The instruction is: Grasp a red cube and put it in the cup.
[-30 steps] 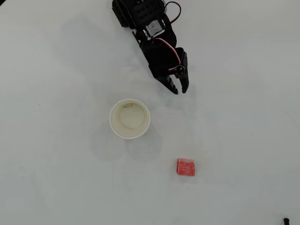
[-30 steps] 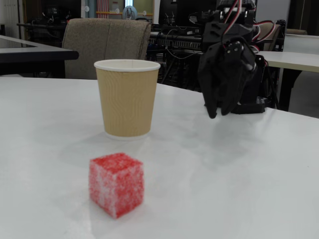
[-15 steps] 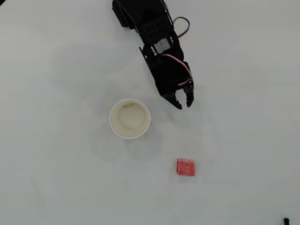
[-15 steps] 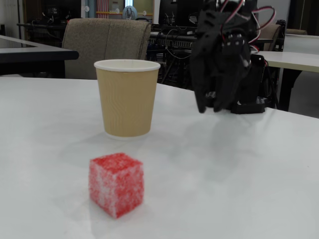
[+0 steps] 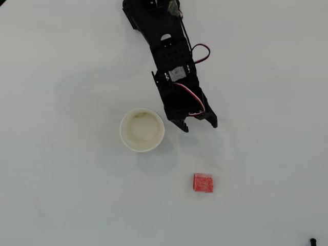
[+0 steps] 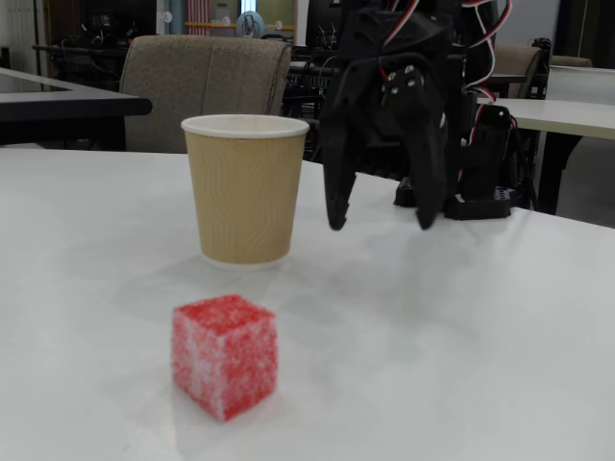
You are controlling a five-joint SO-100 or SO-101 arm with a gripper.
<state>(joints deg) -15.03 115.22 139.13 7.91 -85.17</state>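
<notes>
Clearly the approach step: the gripper (image 5: pixel 198 124) hangs spread and empty beside the cup (image 5: pixel 142 129), while the red cube (image 5: pixel 203 182) sits lower right on the table (image 5: pixel 61 195) (untouched); next, descend around it.
</notes>
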